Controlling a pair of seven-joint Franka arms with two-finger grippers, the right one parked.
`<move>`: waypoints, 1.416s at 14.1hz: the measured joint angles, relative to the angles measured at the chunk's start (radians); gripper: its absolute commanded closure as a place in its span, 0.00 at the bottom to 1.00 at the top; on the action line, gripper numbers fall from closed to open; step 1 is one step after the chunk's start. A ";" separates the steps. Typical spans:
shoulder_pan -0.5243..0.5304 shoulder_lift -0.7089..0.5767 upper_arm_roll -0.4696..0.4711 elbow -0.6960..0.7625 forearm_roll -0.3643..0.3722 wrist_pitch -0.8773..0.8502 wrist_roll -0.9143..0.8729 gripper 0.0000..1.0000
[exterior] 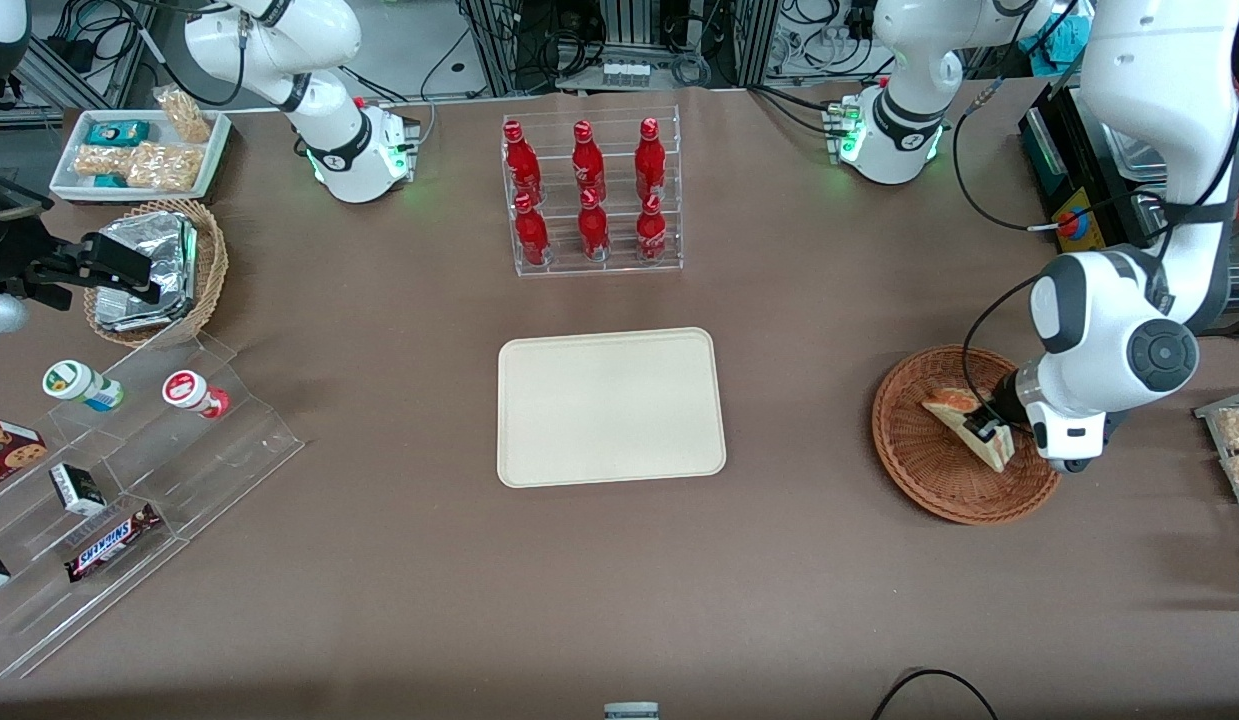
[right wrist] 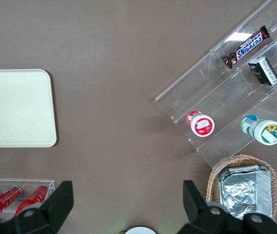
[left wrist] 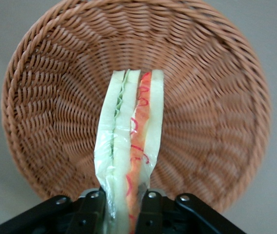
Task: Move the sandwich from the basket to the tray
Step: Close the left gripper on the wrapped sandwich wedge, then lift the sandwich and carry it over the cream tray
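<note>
The sandwich (exterior: 964, 422) is a plastic-wrapped wedge of pale bread with orange-red and green filling, standing on edge over the reddish-brown wicker basket (exterior: 919, 470) toward the working arm's end of the table. My left gripper (exterior: 984, 430) is shut on the sandwich, one black finger on each bread face. In the left wrist view the sandwich (left wrist: 128, 146) runs out from the gripper (left wrist: 125, 207) over the basket (left wrist: 216, 97). The cream-beige tray (exterior: 610, 406) lies flat mid-table, also seen as the tray (right wrist: 14, 107) in the right wrist view, with nothing on it.
A clear rack of red bottles (exterior: 590, 196) stands farther from the front camera than the tray. Toward the parked arm's end are a tan basket of foil packs (exterior: 159, 270), a white tray of snack bags (exterior: 139, 152) and a clear stepped shelf of snacks (exterior: 109, 500).
</note>
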 measured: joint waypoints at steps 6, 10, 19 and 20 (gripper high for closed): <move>-0.220 -0.016 -0.010 0.085 -0.029 -0.106 0.256 0.99; -0.427 0.067 -0.022 0.164 -0.063 -0.078 0.190 1.00; -0.729 0.376 -0.023 0.526 -0.063 -0.060 -0.132 1.00; -0.746 0.399 -0.023 0.552 -0.063 -0.055 -0.149 1.00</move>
